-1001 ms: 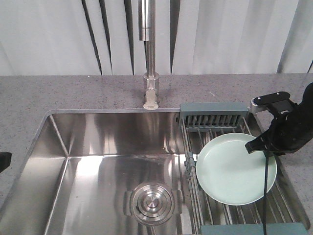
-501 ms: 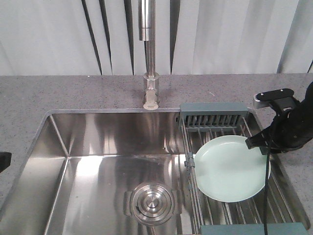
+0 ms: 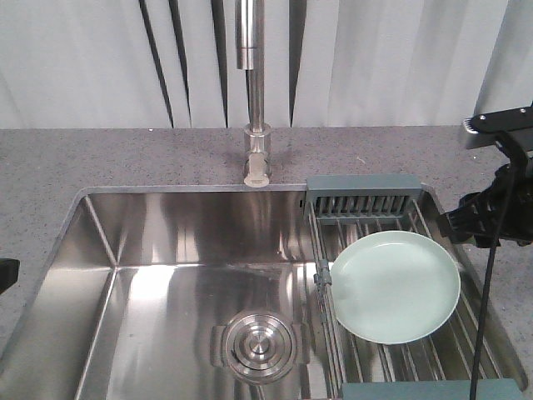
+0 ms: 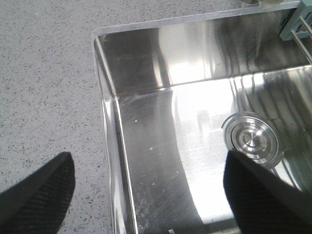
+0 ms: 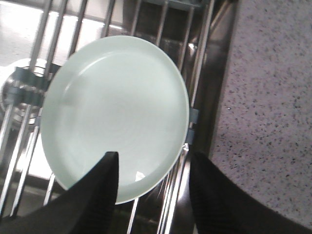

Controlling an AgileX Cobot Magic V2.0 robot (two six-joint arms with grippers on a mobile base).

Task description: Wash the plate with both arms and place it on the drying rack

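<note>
the plate (image 3: 396,286) lies flat, face up, on the steel rods of the drying rack (image 3: 363,197), which spans the right end of the sink (image 3: 166,242). the rack's slotted grey-blue holder sits at the far end, just beyond the plate's rim, and another grey-blue end piece shows at the near edge. the plate's left rim reaches the rack's left rail, beside the basin.

the right tool (image 3: 463,223) hangs off to the right of the plate, above the sink's right edge and the speckled grey bench (image 3: 125,158), apart from the plate. in the right wrist view its 2 black fingers (image 5: 97,195) are spread with nothing between them; the plate (image 5: 114,117) lies below, with 1 finger over its near rim and the other out past it over the sink's right edge and the bench.

the left tool (image 4: 146,190) hovers over the sink's near left corner. its 2 dark fingertips (image 4: 39,187) stand wide apart and hold nothing, 1 above the bench and 1 above the basin floor near the round drain (image 4: 252,140).

the faucet (image 3: 254,92) rises from the bench behind the sink, in front of pale curtains.
</note>
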